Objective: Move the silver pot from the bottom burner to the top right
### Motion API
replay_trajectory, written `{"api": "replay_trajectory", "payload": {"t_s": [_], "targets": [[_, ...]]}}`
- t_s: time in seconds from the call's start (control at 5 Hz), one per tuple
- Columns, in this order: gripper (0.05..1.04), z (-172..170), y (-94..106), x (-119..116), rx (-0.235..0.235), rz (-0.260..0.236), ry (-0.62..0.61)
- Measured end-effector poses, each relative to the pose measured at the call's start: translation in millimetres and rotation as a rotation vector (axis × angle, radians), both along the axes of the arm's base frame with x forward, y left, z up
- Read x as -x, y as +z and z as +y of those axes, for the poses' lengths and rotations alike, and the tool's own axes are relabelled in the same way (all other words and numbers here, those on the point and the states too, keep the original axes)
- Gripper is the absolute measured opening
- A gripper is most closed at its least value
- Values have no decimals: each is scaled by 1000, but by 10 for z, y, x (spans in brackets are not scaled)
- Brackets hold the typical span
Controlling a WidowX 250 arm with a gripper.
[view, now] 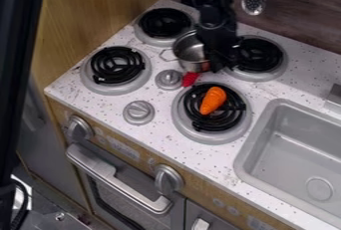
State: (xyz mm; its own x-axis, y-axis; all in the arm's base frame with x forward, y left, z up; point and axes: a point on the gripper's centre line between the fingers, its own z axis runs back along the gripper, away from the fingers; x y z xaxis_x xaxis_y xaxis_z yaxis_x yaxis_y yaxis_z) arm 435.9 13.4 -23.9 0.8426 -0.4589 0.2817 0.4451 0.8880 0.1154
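Well, the silver pot (189, 50) (partly hidden) is beside the gripper (221, 64).

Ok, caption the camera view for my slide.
Silver pot at the robot's tool amid stove burners, one bearing an orange carrot.

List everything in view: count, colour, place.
Pot: one, silver, amid the burners
Burners: four, black on grey, on the counter
Carrot: one, orange, on the nearest burner
Red item: one, red, near the pot
Dials: two, grey, on the counter
Knobs: two, silver, on the stove front
Handles: two, silver, below the knobs
Sink: one, grey, at right
Ladle: one, silver, hanging behind
Gripper: one, black, at the pot
Arm: one, black, top edge
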Motion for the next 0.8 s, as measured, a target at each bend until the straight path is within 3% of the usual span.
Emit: {"api": "replay_trajectory", "payload": {"t_s": [0.4, 0.6, 0.8], "targets": [[70, -292, -67, -195, -32, -29, -101], [70, -475, -202, -287, -32, -32, -157], [70, -563, -200, -430, -15, -60, -183]]}}
